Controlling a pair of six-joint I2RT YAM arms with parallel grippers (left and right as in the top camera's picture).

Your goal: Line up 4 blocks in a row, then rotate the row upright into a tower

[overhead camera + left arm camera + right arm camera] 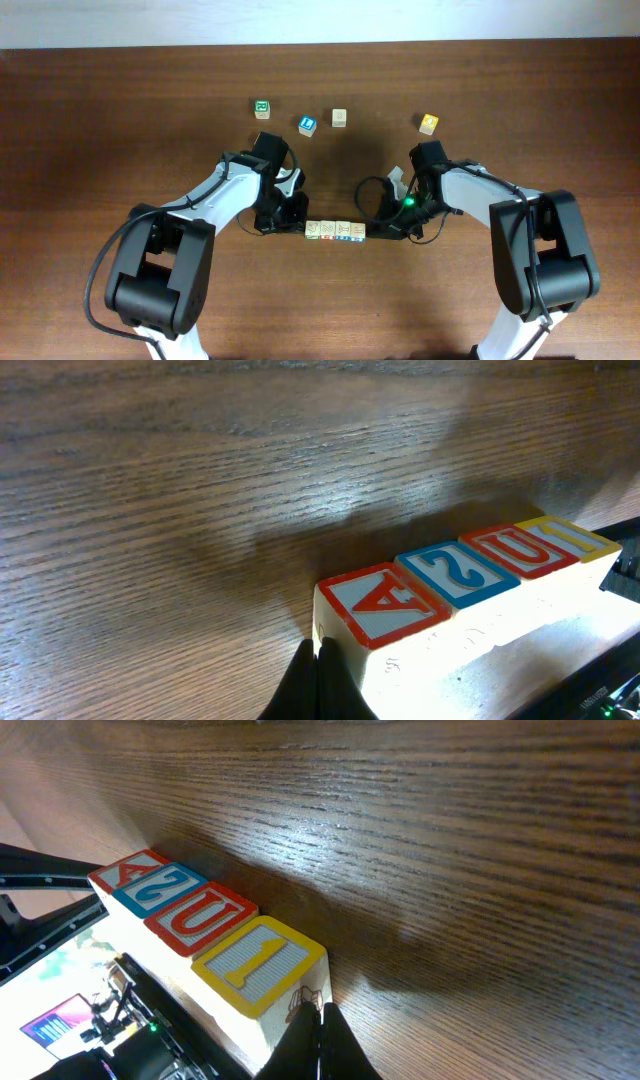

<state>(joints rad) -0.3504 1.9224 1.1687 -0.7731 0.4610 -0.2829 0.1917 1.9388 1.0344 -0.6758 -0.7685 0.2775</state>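
Overhead: 4 blocks (335, 231), 1 touching line, left gripper (294, 224) at left end, right gripper (382, 231) at right end
Left wrist: clenched empty, tips against A block (385, 603)
Right wrist: clenched empty, tips against 1 block (258, 963)
Progress: seemingly braced; turn not yet made

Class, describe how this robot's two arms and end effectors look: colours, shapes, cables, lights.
The left arm and right arm have white shells between black joint housings, with thin black cables looping alongside. The left end effector and right end effector are black, tapering to a point. A green light glows at the right wrist.
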